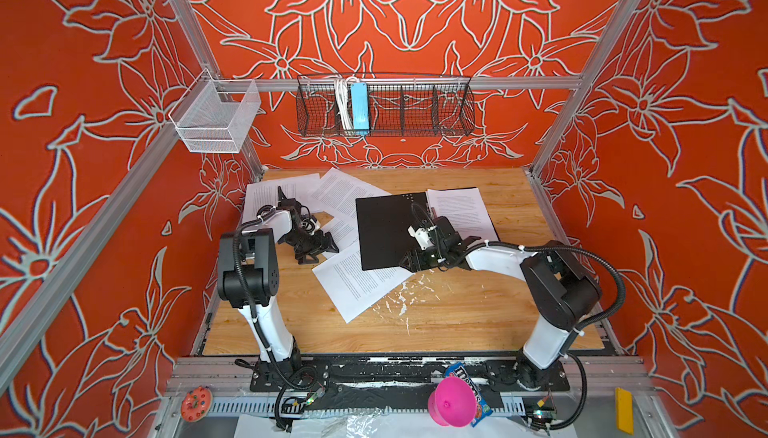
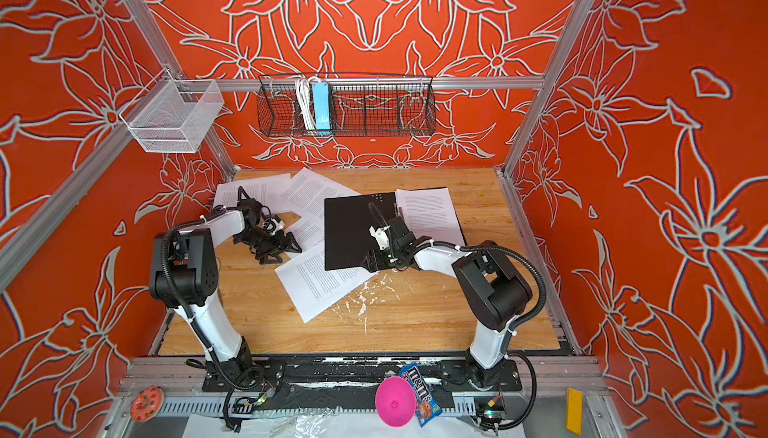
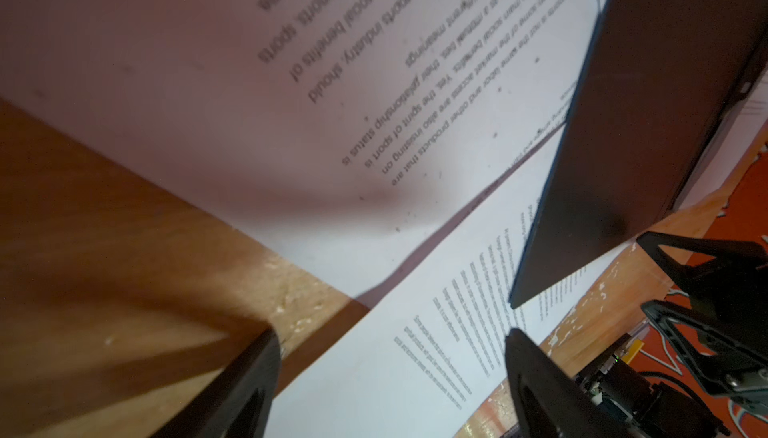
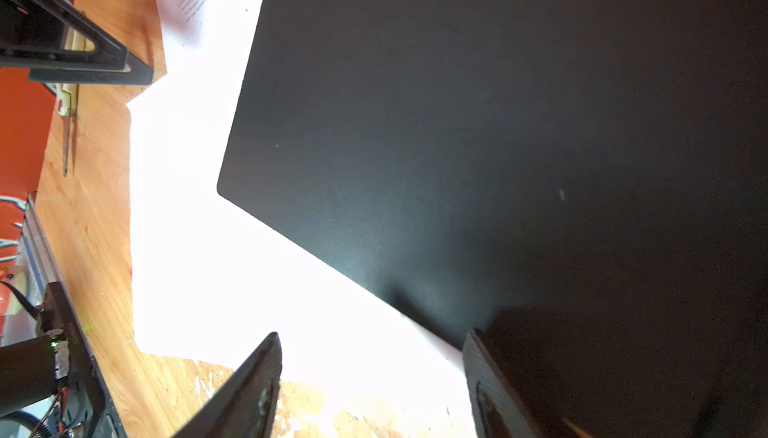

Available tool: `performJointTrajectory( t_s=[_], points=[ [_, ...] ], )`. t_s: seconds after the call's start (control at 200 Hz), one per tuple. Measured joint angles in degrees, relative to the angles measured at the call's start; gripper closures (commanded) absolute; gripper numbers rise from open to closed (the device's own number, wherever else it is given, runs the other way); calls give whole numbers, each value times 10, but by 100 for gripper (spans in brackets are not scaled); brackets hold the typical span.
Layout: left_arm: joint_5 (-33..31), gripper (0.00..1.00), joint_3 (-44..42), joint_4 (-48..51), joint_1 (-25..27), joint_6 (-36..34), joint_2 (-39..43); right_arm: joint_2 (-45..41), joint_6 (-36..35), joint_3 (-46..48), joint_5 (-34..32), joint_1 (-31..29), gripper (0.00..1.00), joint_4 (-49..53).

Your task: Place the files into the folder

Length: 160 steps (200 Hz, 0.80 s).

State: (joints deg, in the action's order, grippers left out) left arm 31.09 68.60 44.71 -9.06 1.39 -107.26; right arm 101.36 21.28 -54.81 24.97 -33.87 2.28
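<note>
The folder (image 1: 386,228) lies open in the middle of the wooden table, black inside up, with a printed sheet (image 1: 457,207) on its right half. More files are scattered: two sheets at the back left, one in the middle left and one (image 1: 357,286) at the front, partly under the folder's left flap. My left gripper (image 1: 320,254) is open just left of the folder, low over the front sheet (image 3: 374,373). My right gripper (image 1: 409,259) is open at the folder's near edge. One of its fingers (image 4: 482,357) is over the black flap (image 4: 457,124), the other over the white sheet.
A black wire basket (image 1: 415,112) on the back rail holds a light-blue power strip (image 1: 358,108). A white mesh basket (image 1: 216,118) hangs at the back left. A pink cone (image 1: 451,400), a candy bag and a toy donut (image 1: 195,402) lie on the front ledge.
</note>
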Motion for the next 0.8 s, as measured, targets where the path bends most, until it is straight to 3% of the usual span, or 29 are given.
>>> performJointTrajectory(
  t_s=[0.55, 0.801],
  points=[
    [80, 18, -96, 15, 2, 3, 59, 21, 18, -9, 48, 0, 32, -17],
    [93, 22, -107, 20, 38, 6, 73, 21, 22, -9, 60, 0, 31, -18]
  ],
)
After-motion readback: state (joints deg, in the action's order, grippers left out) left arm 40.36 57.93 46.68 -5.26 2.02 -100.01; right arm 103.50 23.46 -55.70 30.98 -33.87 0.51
